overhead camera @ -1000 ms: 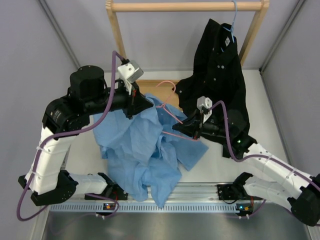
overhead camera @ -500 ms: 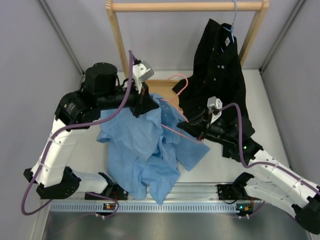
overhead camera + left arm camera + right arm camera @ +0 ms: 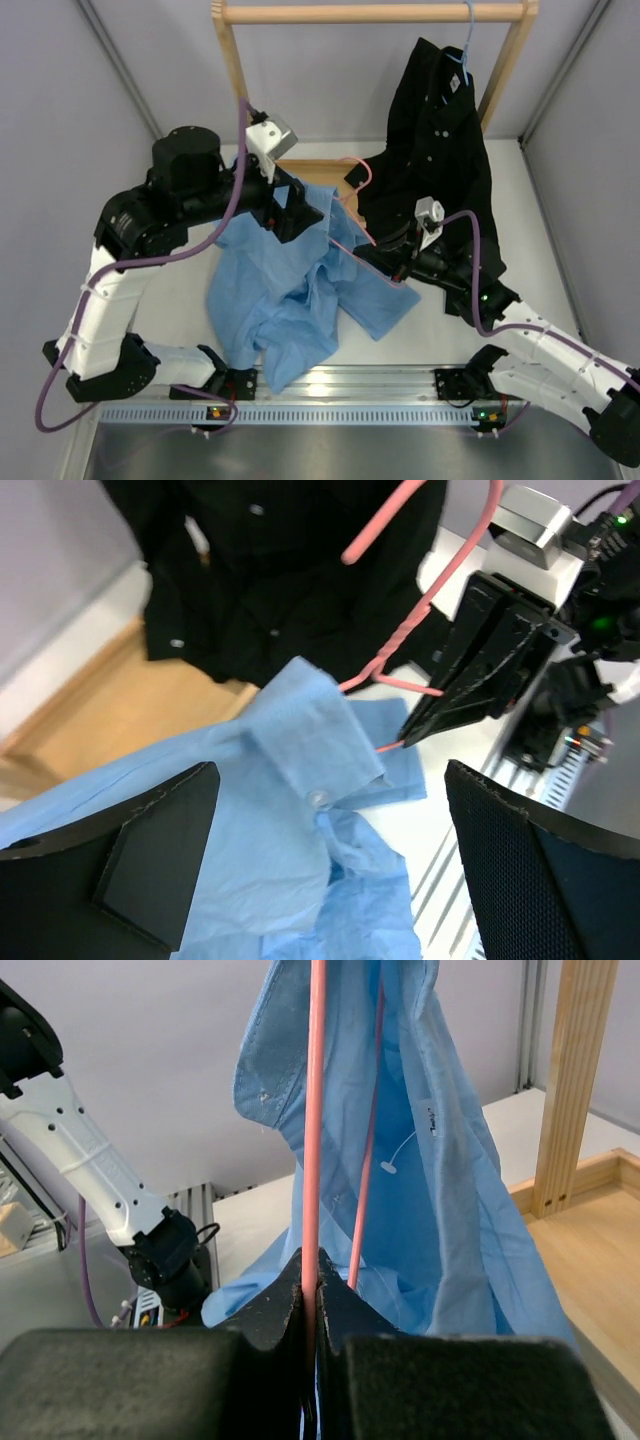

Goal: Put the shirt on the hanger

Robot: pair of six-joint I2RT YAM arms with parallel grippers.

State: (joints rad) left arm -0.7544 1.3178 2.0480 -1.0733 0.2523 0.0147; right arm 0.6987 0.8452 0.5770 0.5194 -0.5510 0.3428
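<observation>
The right gripper (image 3: 310,1263) pinches the thin pink wire hanger (image 3: 314,1110), threaded inside the wrinkled light blue collared shirt (image 3: 300,290) at mid-table. The left gripper (image 3: 331,770) is spread wide about the collar.

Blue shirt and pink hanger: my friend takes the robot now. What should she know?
Right gripper: shut on the thin pink wire hanger.
Left gripper: open, fingers either side of the collar of the light blue wrinkled button-up shirt.
Done: hanger is poked partway into the shirt, hook sticking out.
Left: get both shoulders sitting on the hanger; most cloth hangs crumpled below.
</observation>
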